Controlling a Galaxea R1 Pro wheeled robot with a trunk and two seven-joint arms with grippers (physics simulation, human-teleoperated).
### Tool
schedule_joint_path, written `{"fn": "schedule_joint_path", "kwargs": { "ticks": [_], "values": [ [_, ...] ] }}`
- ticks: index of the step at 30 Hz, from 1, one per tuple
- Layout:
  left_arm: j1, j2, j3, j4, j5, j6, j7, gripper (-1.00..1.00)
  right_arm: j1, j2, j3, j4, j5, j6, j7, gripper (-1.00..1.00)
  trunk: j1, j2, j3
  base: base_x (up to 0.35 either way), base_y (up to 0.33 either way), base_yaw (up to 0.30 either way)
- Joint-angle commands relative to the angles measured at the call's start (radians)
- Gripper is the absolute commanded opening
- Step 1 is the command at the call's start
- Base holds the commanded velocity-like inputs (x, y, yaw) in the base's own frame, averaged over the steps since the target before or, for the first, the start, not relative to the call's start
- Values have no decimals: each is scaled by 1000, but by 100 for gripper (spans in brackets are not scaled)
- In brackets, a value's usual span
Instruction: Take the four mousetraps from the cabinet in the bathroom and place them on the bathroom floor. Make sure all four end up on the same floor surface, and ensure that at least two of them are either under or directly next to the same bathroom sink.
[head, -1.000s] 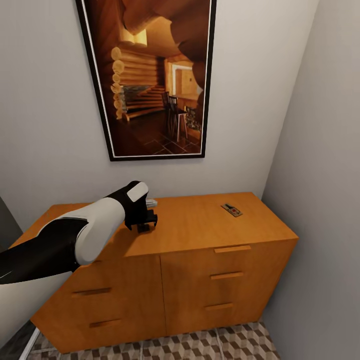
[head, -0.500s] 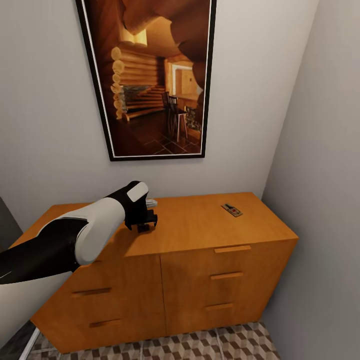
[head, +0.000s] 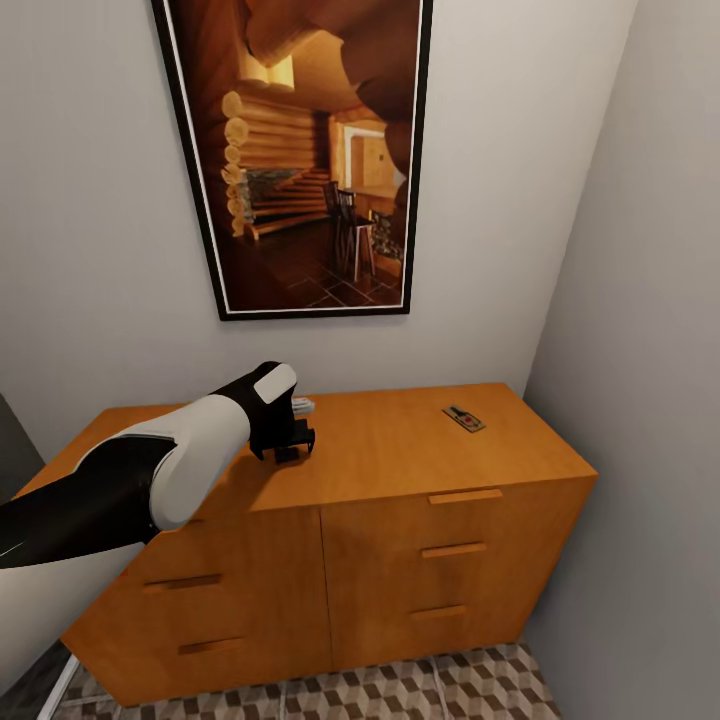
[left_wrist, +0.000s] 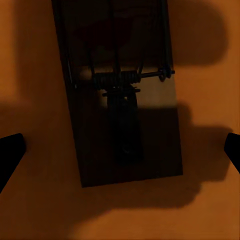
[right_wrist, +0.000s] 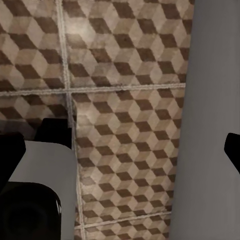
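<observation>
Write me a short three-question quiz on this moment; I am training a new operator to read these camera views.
1. True or false: the left claw hangs over the cabinet top.
2. What lies between the left claw's fingertips in the left wrist view? A) mousetrap B) tap C) towel
3. What covers the floor under the right claw?

Key: 1 true. 2 A, a dark mousetrap. 3 Cube-pattern tiles.

Two mousetraps lie flat on the orange-brown cabinet (head: 400, 450): one dark trap (left_wrist: 122, 95); another (head: 464, 419) near the right rear corner, possibly grey.
</observation>
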Motion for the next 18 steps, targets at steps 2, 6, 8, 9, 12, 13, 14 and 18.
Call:
{"fn": "schedule_joint_path", "kwargs": {
  "ticks": [2,6,8,9,12,13,14,18],
  "values": [
    [1,0,3,0,10,1,12,100,-1,0,8,0,-8,4,-1,100,0,0,-1,0,0,0],
    [1,0,3,0,10,1,11,100,-1,0,8,-1,-8,4,-1,100,0,0,-1,0,0,0],
    [1,0,3,0,10,1,11,100,0,0,8,-1,-8,4,-1,100,0,0,-1,0,0,0],
    [1,0,3,0,10,1,11,100,0,0,8,-1,-8,4,-1,100,0,0,-1,0,0,0],
    [1,0,3,0,10,1,12,100,0,0,8,0,-8,4,-1,100,0,0,-1,0,0,0],
    [1,0,3,0,10,1,12,100,0,0,8,0,-8,4,-1,100,0,0,-1,0,0,0],
    [1,0,3,0,10,1,12,100,0,0,8,0,-8,4,-1,100,0,0,-1,0,0,0],
    [1,0,4,0,10,1,12,100,0,0,8,0,-8,4,-1,100,0,0,-1,0,0,0]
  ]
}}
